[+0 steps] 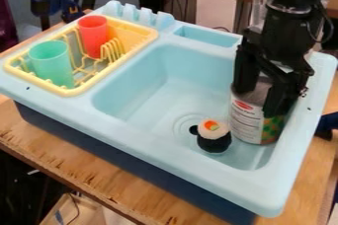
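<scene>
Okay, your gripper is clamped around the tin can in the toy sink. Toy sushi roll sits just beside it.

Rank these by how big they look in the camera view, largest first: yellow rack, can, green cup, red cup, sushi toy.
1. Yellow rack
2. Can, partly covered
3. Green cup and red cup: green looks bigger but sits nearer the camera, so unsure
4. Sushi toy
</scene>
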`<action>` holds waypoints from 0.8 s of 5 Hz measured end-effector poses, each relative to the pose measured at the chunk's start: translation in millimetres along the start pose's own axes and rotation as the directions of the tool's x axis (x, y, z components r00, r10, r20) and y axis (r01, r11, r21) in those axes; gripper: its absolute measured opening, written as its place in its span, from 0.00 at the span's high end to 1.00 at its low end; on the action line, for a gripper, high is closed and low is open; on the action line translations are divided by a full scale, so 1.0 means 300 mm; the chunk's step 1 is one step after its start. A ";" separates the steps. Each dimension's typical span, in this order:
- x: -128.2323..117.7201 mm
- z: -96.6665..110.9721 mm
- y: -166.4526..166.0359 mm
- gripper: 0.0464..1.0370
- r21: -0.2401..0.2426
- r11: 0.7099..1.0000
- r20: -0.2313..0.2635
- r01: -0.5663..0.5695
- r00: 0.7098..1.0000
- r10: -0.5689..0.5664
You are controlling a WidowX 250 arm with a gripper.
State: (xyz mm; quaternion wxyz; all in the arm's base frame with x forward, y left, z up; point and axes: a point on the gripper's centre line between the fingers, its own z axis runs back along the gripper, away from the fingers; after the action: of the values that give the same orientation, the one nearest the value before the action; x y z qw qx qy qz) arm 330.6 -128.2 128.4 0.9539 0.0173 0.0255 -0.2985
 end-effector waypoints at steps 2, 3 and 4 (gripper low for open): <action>-0.022 -0.013 0.070 0.04 0.084 0.988 -0.029 -0.131 0.991 0.134; -0.080 -0.018 0.119 0.04 0.133 0.966 -0.073 -0.221 0.970 0.232; -0.111 -0.022 0.175 0.04 0.162 0.946 -0.093 -0.280 0.950 0.297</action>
State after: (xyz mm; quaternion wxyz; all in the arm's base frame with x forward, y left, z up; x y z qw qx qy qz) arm 333.1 -65.9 124.7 0.9803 0.1084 0.0563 -0.1551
